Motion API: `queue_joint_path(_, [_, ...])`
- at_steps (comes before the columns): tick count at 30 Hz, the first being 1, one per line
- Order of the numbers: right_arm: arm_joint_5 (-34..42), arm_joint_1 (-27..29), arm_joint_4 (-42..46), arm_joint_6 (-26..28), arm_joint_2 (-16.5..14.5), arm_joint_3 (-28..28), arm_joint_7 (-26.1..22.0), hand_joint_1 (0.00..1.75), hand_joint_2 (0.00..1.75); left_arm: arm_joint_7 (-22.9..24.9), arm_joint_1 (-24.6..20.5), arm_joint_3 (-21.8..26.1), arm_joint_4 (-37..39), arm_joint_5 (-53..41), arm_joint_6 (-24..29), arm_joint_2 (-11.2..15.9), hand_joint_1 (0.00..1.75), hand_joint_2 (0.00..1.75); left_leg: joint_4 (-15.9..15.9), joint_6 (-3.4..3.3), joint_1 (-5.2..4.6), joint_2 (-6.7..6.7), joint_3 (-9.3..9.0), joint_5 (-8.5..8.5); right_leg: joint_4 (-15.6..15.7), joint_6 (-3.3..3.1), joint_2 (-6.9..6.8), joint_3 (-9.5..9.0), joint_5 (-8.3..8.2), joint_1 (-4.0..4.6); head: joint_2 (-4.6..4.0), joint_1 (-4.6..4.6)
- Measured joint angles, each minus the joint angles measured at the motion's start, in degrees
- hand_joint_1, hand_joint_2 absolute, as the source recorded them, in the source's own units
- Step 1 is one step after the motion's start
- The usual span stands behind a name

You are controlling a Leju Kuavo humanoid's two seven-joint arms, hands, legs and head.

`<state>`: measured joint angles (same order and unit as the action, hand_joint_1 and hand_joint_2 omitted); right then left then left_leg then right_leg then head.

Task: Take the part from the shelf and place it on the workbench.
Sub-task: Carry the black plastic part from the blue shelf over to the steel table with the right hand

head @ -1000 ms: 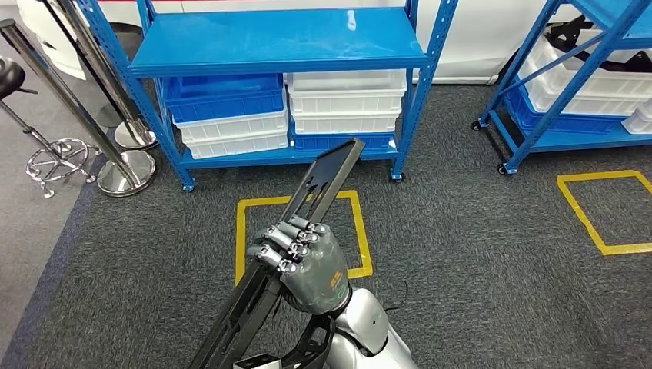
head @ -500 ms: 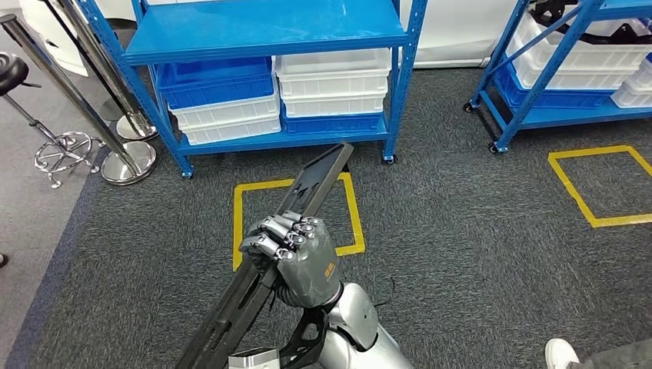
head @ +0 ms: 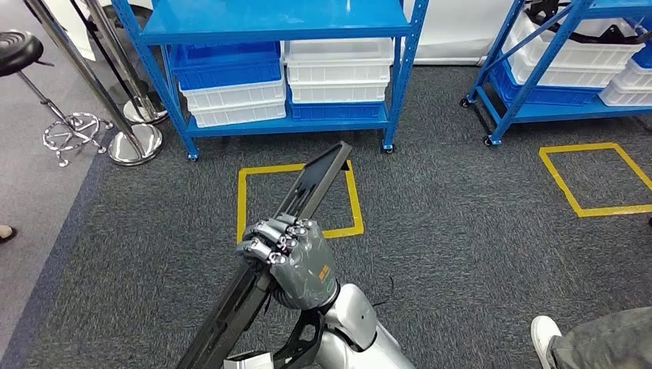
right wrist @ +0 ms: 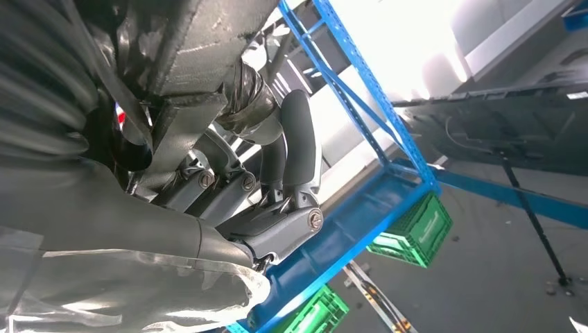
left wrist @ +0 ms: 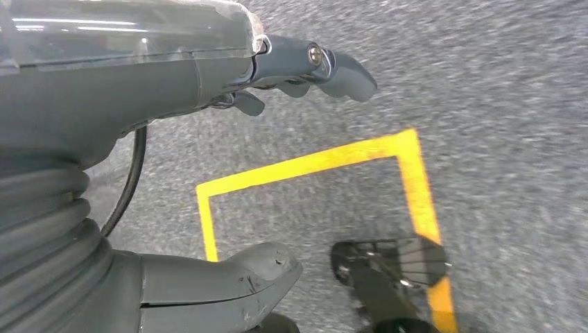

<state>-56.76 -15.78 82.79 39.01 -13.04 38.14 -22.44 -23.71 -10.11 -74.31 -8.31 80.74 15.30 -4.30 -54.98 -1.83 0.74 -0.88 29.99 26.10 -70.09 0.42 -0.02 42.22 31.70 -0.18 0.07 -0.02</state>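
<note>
Right hand [head: 288,257] gripping black part [head: 307,188], tilted

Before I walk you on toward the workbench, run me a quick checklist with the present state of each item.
1. Long flat black part off the blue metal shelf rack: ok, it is held in the air over the grey carpet.
2. Right hand grips the part: ok, fingers wrapped round its middle.
3. Part's angle: ok, tilted, far end raised toward the rack.
4. Left hand free: ok, fingers apart, holding nothing.
5. Floor clear nearby: not ok, a person's white shoe is close on the robot's right.
6. Where the workbench is: cannot tell.
</note>
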Motion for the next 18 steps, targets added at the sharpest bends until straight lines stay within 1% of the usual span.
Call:
queue_joint_path(1, [-0.1,0.0,0.0,0.0,0.0,0.0,0.0,1.75,1.75,0.0,0.0,0.0,0.0,0.0,0.0,0.0,0.0,1.75,-0.2,0.09,-0.01,-0.03,1.19,-0.75,-3.0,0.24,-0.01,0.17,0.74,-0.21,-0.01,0.0])
queue_joint_path(2, [-0.2,0.1,0.0,0.0,0.0,0.0,0.0,1.75,1.75,0.0,0.1,0.0,0.0,0.0,0.0,0.0,0.0,1.75,-0.5,0.23,0.0,-0.06,2.37,-1.43,-4.6,0.42,-0.02,-0.34,0.08,-0.39,-0.01,0.0])
queue_joint_path(3, [-0.2,0.1,-0.1,0.0,0.0,0.0,0.0,1.75,1.75,0.0,0.1,0.0,0.0,0.0,0.0,0.0,0.0,1.75,-0.9,0.41,0.03,-0.09,3.61,-2.07,-4.5,0.55,-0.03,-1.78,-1.39,-0.57,-0.01,0.0])
queue_joint_path(4, [-0.2,0.1,-0.1,0.0,0.0,0.0,0.0,1.75,1.75,0.0,0.1,0.0,0.0,0.0,0.0,0.0,0.0,1.75,-1.4,0.62,0.05,-0.08,4.71,-2.64,-2.2,0.56,-0.05,-4.29,-2.8,-0.71,-0.01,0.0])
queue_joint_path(5, [-0.2,0.1,0.0,0.0,0.0,0.0,0.0,1.75,1.75,0.0,0.1,0.0,0.0,0.0,0.0,0.0,0.0,1.75,-1.8,0.89,0.03,-0.05,5.67,-3.12,1.7,0.48,-0.05,-7.65,-3.03,-0.74,-0.01,0.0])
queue_joint_path(6, [-0.3,0.0,0.0,0.0,0.0,0.0,0.0,1.75,1.75,0.0,0.1,0.0,0.0,0.0,0.0,0.0,0.0,1.75,-2.3,1.23,-0.01,0.0,6.44,-3.57,6.1,0.31,-0.04,-10.9,-2.32,-0.68,-0.01,-0.02])
queue_joint_path(7, [-0.4,0.0,0.0,0.0,0.0,0.0,0.0,1.75,1.75,0.0,0.0,0.0,0.0,0.0,0.0,0.0,0.0,1.75,-2.6,1.61,-0.06,0.04,6.94,-4.06,9.5,0.12,-0.02,-13.23,-1.29,-0.55,-0.01,-0.02])
queue_joint_path(8, [-0.6,0.0,0.0,0.0,0.0,0.0,0.0,1.75,1.75,0.0,0.0,0.0,0.0,0.0,0.0,0.0,0.0,1.75,-2.7,2.03,-0.06,0.06,7.23,-4.55,11.7,-0.13,0.0,-14.46,-0.37,-0.33,-0.01,-0.03])
queue_joint_path(9, [-0.8,0.0,0.0,0.0,0.0,0.0,0.1,1.75,1.75,0.0,0.1,0.0,0.0,0.0,0.0,0.0,0.0,1.75,-2.6,2.48,0.01,0.05,7.38,-5.12,12.5,-0.47,0.02,-14.52,-0.31,-0.19,0.0,-0.03])
queue_joint_path(10, [-1.1,0.0,0.0,0.0,0.0,0.0,0.1,1.75,1.75,0.0,0.1,0.0,0.0,-0.1,0.0,0.0,0.0,1.75,-2.6,2.89,0.19,0.08,7.55,-5.37,12.5,-0.92,-0.06,-14.08,-0.9,-0.19,0.0,-0.02])
queue_joint_path(11, [-1.3,0.0,0.0,0.0,-0.1,0.0,0.1,1.75,1.75,0.0,0.2,0.0,0.0,-0.1,0.0,0.1,0.0,1.75,-3.0,3.26,0.37,0.15,7.91,-4.7,12.5,-1.47,-0.16,-13.54,-1.57,-0.22,0.0,-0.03])
queue_joint_path(12, [-1.5,0.0,0.0,0.0,-0.1,0.0,0.2,1.75,1.75,0.0,0.2,0.0,0.0,-0.2,0.0,0.1,0.0,1.75,-4.3,3.56,0.48,0.24,8.51,-2.91,12.6,-2.0,-0.28,-12.87,-2.34,-0.32,0.0,-0.02])
queue_joint_path(13, [-1.6,0.0,0.0,0.0,-0.1,0.0,0.2,1.75,1.75,0.0,0.3,0.0,0.0,-0.3,0.0,0.1,0.0,1.75,-6.8,3.83,0.59,0.33,9.36,-0.03,12.7,-2.4,-0.39,-12.01,-3.17,-0.39,0.0,-0.03])
queue_joint_path(14, [-1.7,0.0,0.0,0.0,-0.1,0.0,0.3,1.75,1.75,0.1,0.3,0.0,0.0,-0.4,0.0,0.1,0.0,1.75,-10.2,4.05,0.58,0.37,10.3,3.25,12.7,-2.64,-0.41,-11.04,-3.95,-0.31,0.0,-0.03])
queue_joint_path(15, [-1.8,0.0,-0.1,0.0,-0.2,0.0,0.3,1.75,1.75,0.1,0.3,0.0,0.0,-0.5,0.0,0.1,0.0,1.75,-14.1,4.22,0.58,0.38,11.09,5.82,12.6,-2.75,-0.43,-9.99,-4.76,-0.21,0.0,-0.03])
queue_joint_path(16, [-2.0,0.0,-0.1,0.0,-0.2,0.0,0.3,1.75,1.75,0.1,0.3,0.0,0.0,-0.6,0.0,0.1,0.0,1.75,-17.5,4.34,0.59,0.39,11.44,7.05,12.6,-2.75,-0.43,-8.88,-5.57,-0.1,0.0,-0.03])
queue_joint_path(17, [-2.3,0.0,-0.1,0.0,-0.2,0.0,0.3,1.75,1.75,0.1,0.2,0.0,0.0,-0.7,0.0,0.1,0.0,1.75,-19.5,4.37,0.58,0.39,11.08,6.74,12.4,-2.72,-0.43,-7.79,-6.34,-0.01,-0.01,-0.03])
queue_joint_path(18, [-2.6,0.0,-0.1,0.0,-0.2,0.0,0.3,1.75,1.75,0.1,0.2,0.0,0.0,-0.8,0.0,0.1,0.0,1.75,-19.7,4.31,0.57,0.39,9.84,5.37,12.3,-2.63,-0.43,-6.73,-7.05,0.04,-0.01,-0.03])
